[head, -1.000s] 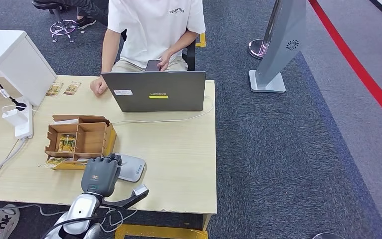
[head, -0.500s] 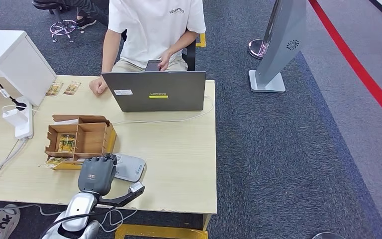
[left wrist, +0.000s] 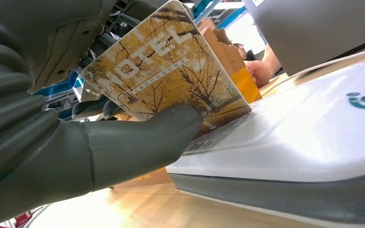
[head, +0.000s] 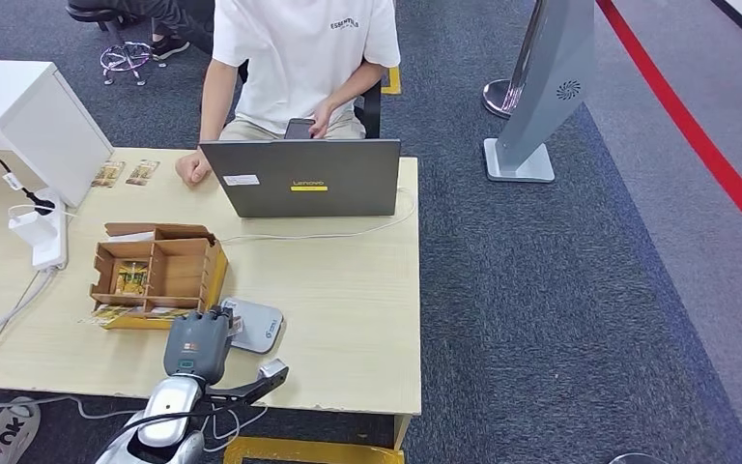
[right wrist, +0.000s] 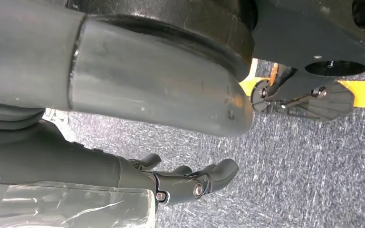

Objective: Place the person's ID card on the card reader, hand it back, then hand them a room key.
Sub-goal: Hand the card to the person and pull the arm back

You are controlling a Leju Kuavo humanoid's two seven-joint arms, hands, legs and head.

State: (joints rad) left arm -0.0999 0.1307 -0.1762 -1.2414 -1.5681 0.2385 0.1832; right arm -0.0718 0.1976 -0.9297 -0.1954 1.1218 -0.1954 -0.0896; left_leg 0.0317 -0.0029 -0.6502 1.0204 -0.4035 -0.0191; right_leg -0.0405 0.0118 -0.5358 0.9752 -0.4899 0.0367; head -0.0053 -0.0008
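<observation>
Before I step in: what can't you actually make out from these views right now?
- Head view: the card is hidden under the left hand at the card reader.
- Left wrist view: the card pinched by the thumb shows "OTEL"; its first letter is faint, its fine print too small.
- Cardboard box: contents too small to read.
- Right wrist view: right hand over carpet; a clear film blurs its base.

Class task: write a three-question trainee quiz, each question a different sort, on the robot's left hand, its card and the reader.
1. True or false: the left hand holds a card printed with autumn trees.
2. Where is the card's lower edge? A) at the white card reader; B) inside the cardboard box; C) on the laptop.
3. Fill in: the seated person sits behind the ____.

Key: 1 true; 2 A; 3 laptop.
</observation>
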